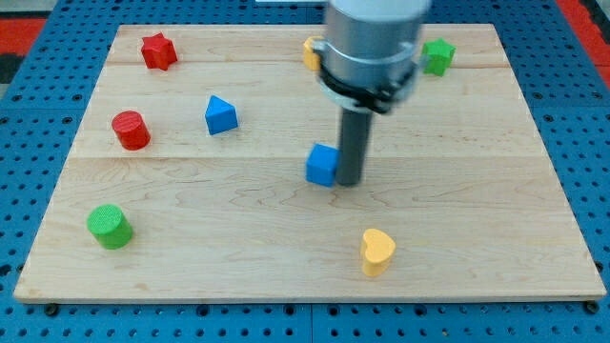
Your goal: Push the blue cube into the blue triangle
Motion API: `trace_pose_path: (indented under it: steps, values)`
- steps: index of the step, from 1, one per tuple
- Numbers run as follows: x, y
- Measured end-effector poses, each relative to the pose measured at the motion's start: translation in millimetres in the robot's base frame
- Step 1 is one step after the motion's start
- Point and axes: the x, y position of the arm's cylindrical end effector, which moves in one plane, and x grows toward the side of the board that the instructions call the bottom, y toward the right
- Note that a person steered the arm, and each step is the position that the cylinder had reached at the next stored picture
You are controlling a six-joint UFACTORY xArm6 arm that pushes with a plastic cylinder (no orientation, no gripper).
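The blue cube [322,165] sits near the middle of the wooden board [477,191]. My tip [350,181] stands right against the cube's right side, touching or nearly touching it. The blue triangle [220,114] lies further to the upper left, well apart from the cube. The arm's grey body comes down from the view's top over the rod.
A yellow heart [377,251] lies at the lower right of the cube. A red cylinder [130,130], a red star [158,50] and a green cylinder [109,226] stand at the left. A green star [438,55] is top right; a yellow block [311,52] is partly hidden by the arm.
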Motion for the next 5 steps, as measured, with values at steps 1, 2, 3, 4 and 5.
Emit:
trace_pose_path:
  steps: [1, 2, 3, 4, 5]
  values:
    - [-53, -57]
    - [-84, -74]
    - [-100, -67]
    - [-131, -128]
    - [-102, -136]
